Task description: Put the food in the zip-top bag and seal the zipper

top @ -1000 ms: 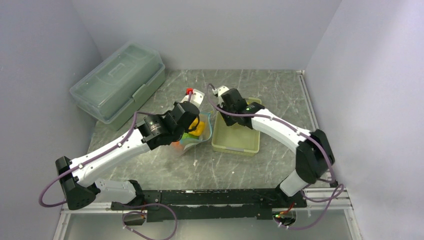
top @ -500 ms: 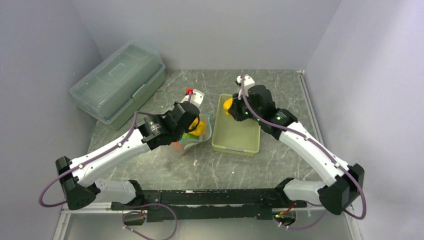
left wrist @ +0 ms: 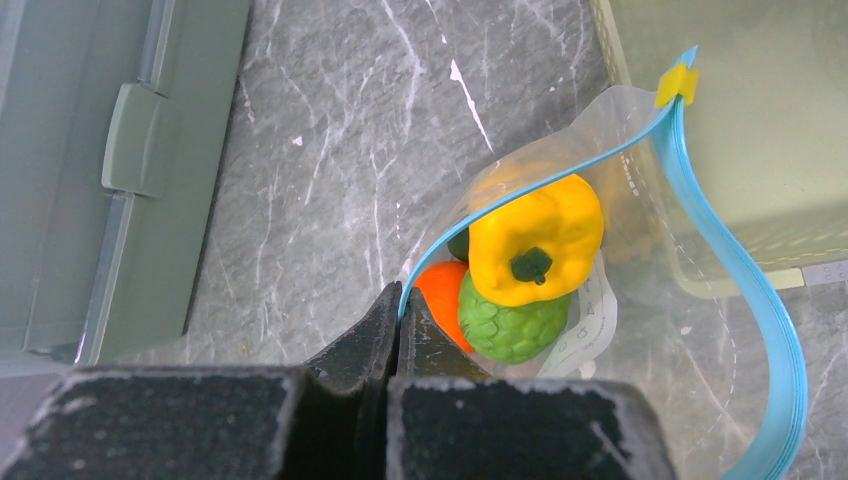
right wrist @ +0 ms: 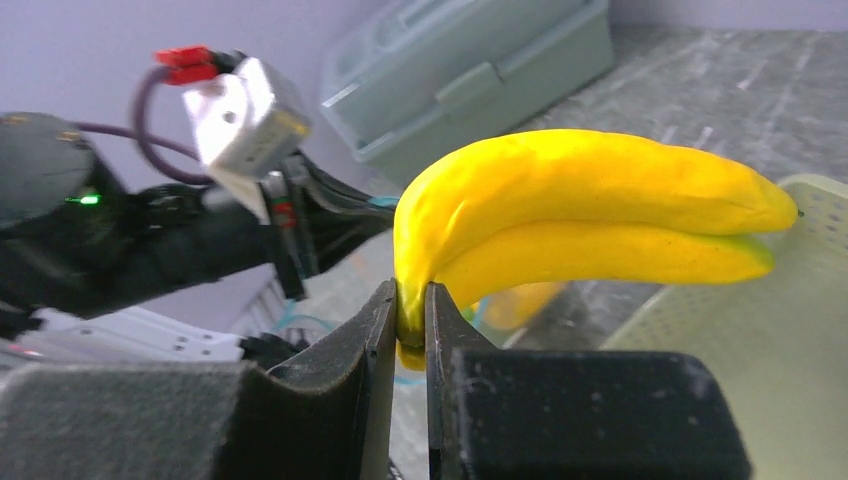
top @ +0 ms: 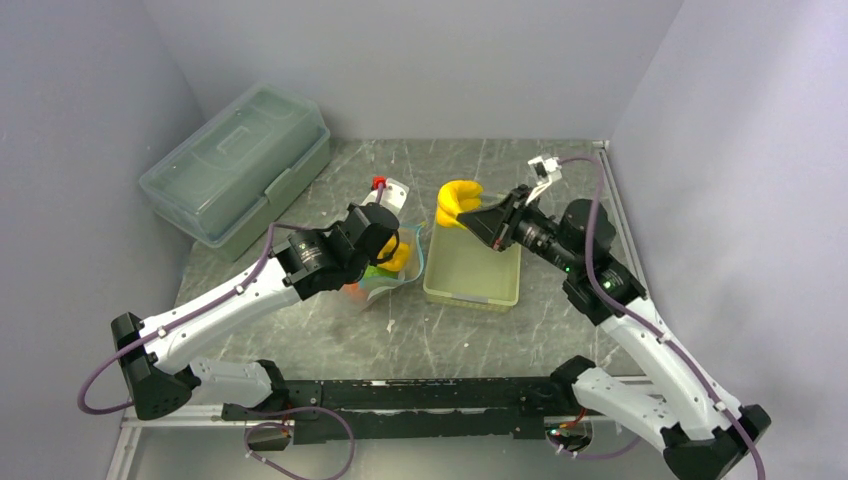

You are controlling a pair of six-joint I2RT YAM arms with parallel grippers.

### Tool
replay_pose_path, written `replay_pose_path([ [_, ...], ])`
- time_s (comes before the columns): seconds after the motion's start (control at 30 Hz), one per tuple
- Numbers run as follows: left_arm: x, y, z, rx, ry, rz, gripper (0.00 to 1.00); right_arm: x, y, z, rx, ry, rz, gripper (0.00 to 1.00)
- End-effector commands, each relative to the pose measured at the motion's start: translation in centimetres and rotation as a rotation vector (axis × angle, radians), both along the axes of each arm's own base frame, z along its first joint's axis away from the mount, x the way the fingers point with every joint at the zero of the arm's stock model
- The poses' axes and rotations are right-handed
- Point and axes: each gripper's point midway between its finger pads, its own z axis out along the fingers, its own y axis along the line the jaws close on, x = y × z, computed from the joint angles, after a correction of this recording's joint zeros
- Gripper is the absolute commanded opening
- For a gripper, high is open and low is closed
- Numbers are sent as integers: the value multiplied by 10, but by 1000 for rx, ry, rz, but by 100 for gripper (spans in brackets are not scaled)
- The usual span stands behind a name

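The clear zip-top bag (left wrist: 610, 300) lies open beside the basket, its teal-blue zipper (left wrist: 740, 290) curving round the mouth. Inside are a yellow pepper-shaped piece (left wrist: 535, 235), a light green bumpy piece (left wrist: 510, 325), an orange piece (left wrist: 440, 290) and a dark green bit. My left gripper (left wrist: 397, 300) is shut on the zipper edge and holds the mouth open; it also shows in the top view (top: 385, 245). My right gripper (right wrist: 410, 305) is shut on the stem end of the yellow bananas (right wrist: 590, 215), held in the air above the basket's far end (top: 458, 202).
The pale yellow-green perforated basket (top: 500, 290) stands right of the bag. A large translucent lidded storage box (top: 235, 165) sits at the back left. Grey walls close in on three sides.
My right arm has lifted the bananas out of the basket and swung back to the right, raising them. The left gripper and the bag have not moved.
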Motion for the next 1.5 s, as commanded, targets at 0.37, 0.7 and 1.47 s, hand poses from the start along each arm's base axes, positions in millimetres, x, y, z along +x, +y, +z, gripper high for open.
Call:
replay_pose_path([
  [0.37, 4, -4, 25, -95, -60, 25, 0, -70, -1, 84, 622, -31, 267, 0],
  [0.7, 1, -5, 31, -124, -60, 9, 0, -88, 3, 72, 840, 68, 476, 0],
  [1.47, -2, -5, 36, -140, -55, -3, 0, -107, 22, 36, 921, 182, 627, 0],
])
